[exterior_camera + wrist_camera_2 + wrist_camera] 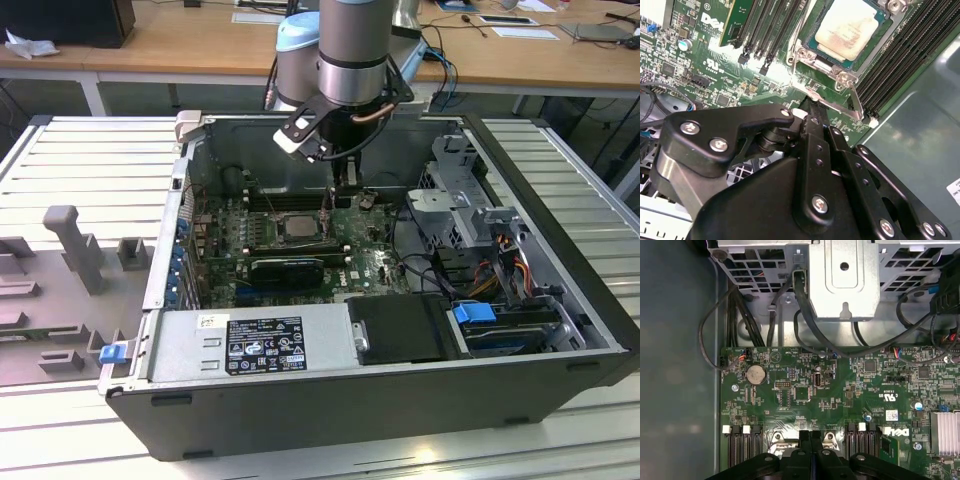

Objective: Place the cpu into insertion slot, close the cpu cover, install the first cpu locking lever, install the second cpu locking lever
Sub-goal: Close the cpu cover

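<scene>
The cpu (pixel 847 25) is a small flat square with a silvery-grey metal top, smeared with a pale, patchy film in the second wrist view. A narrow green edge shows around the metal. It lies flat in the insertion slot (pixel 275 230) of the green motherboard (pixel 840 390), inside the open computer case (pixel 400 400) that lies on its side on the slatted metal tabletop (pixel 90 160). In the exterior view the chip (pixel 297 226) sits just above a long black graphics card (pixel 288 268).

The cpu cover (pixel 826 61), a thin silvery frame, stands open at the side of the chip, its metal edge and screws showing at the corners. A thin bright locking lever (pixel 856 100) runs past the socket's corner, between it and the long black memory slots (pixel 900 55).

The gripper (pixel 811 107) reaches down into the case close beside the socket. Its jaws are pressed together, with only a hairline seam between them in the first wrist view (pixel 810 434). Their tip is right at the lever wire, but I cannot tell whether the wire is nipped between them.
</scene>
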